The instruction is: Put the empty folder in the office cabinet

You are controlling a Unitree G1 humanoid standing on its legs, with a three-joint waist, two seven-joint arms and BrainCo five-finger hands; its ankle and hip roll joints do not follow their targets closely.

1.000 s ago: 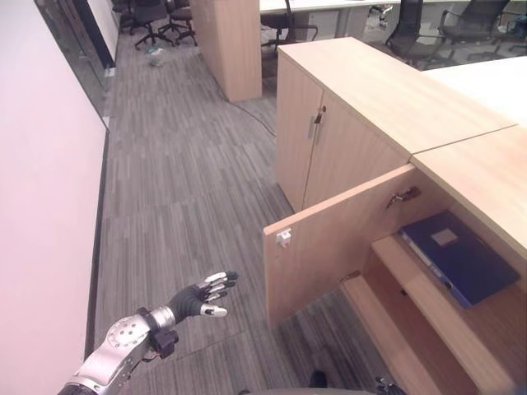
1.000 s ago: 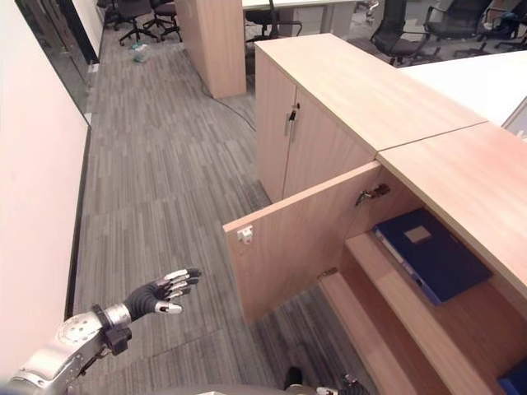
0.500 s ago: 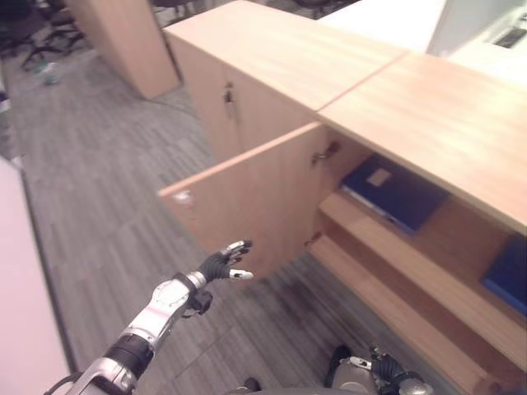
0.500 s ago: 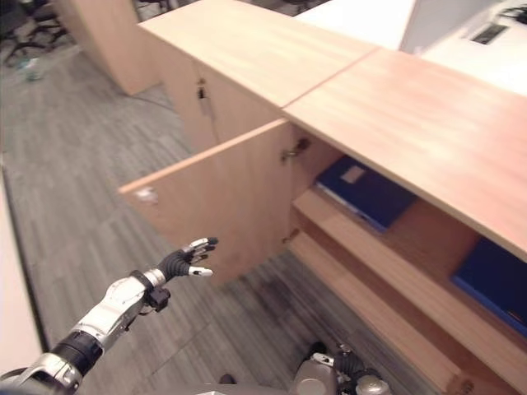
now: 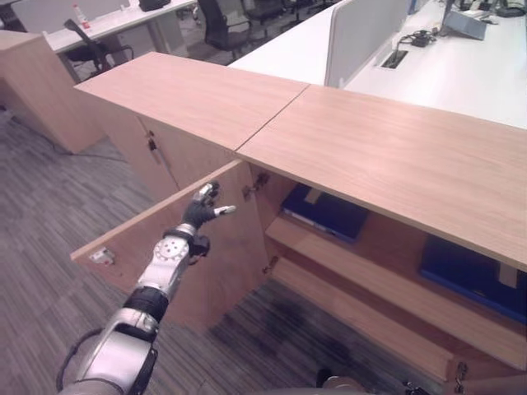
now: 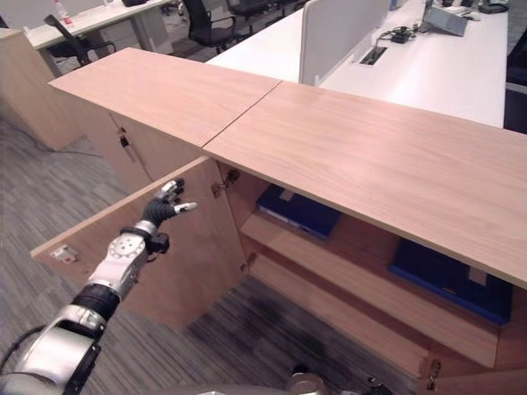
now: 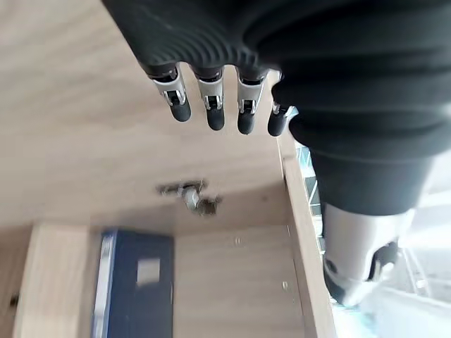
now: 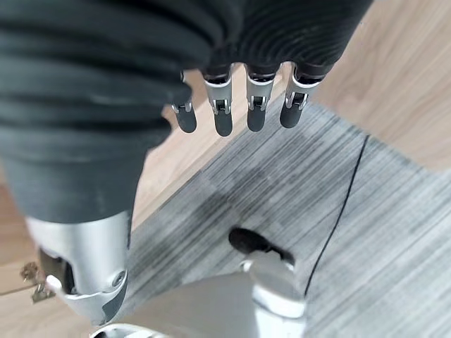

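Note:
The office cabinet (image 5: pixel 387 152) is long and of light wood, and its left door (image 5: pixel 148 255) stands swung out. On its upper shelf lies a dark blue folder (image 5: pixel 325 212), which the left wrist view shows too, folder (image 7: pixel 134 285), past the fingers. My left hand (image 5: pixel 200 214) is raised at the door's top edge near the hinge side, open with straight fingers (image 7: pixel 211 105) and holding nothing. I cannot tell whether it touches the door. My right hand (image 8: pixel 236 105) hangs open over the grey carpet, also empty.
A second blue folder (image 5: pixel 473 276) lies further right on the same shelf. A lower shelf (image 5: pixel 354 317) runs below it. A closed cabinet (image 5: pixel 165 99) adjoins on the left. White desks (image 5: pixel 445 66) with a divider and office chairs stand behind.
The camera has swung round to face the cabinet. My left hand has risen from low over the carpet up to the top edge of the open door.

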